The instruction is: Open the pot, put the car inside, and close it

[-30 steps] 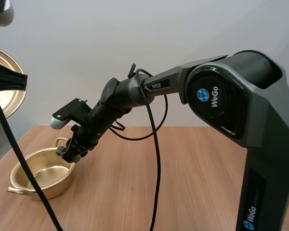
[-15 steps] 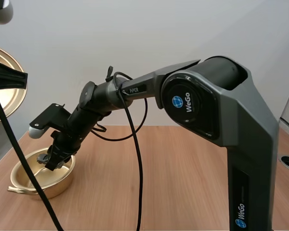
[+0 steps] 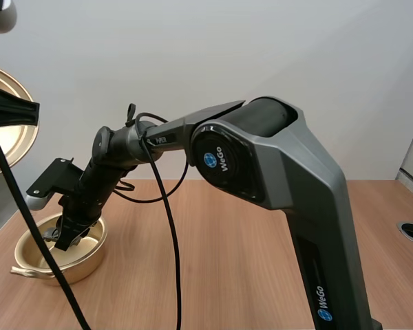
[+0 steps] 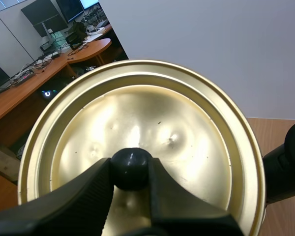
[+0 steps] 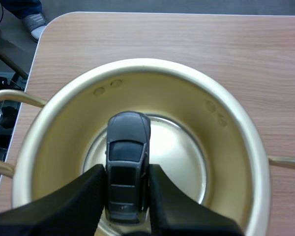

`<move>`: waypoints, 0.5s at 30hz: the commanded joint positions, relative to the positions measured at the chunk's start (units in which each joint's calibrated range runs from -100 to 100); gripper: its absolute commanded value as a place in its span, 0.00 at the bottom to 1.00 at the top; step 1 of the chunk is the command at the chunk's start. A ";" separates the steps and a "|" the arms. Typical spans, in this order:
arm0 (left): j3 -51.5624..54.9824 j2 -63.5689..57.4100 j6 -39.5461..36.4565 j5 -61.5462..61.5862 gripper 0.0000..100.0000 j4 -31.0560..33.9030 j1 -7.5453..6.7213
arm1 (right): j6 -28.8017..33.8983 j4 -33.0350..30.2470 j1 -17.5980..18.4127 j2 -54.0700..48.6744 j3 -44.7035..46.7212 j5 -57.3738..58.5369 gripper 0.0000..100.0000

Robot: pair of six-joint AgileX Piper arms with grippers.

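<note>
The car (image 5: 128,142) is pinched by the right claw (image 5: 127,173) within the open pot (image 5: 238,152), near left on the tabletop (image 3: 227,261); the lid (image 4: 187,123) is grasped at its knob (image 4: 131,164) by the left claw (image 4: 130,172).

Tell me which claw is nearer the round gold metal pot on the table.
Right. The right claw holds the small dark grey toy car inside the gold pot. The left claw grips the black knob of the round gold lid, raised high and left of the pot.

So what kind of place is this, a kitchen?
Probably not. It looks like a robot test bench: a wooden table, a plain white wall, and the right gripper holding a toy car in a gold pot.
</note>
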 commanded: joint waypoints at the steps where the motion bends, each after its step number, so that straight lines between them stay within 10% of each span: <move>1: -0.04 -0.04 0.07 0.00 0.00 -0.07 0.02 | -0.03 0.03 0.06 0.53 -0.63 0.24 0.00; 9: -0.04 -0.04 0.07 0.00 0.00 -0.07 0.02 | 4.57 -0.10 0.06 0.62 -0.92 -8.12 0.05; 15: -0.04 -0.04 0.07 0.00 0.00 -0.07 0.02 | 5.15 -4.73 0.35 0.62 -0.92 -7.34 1.00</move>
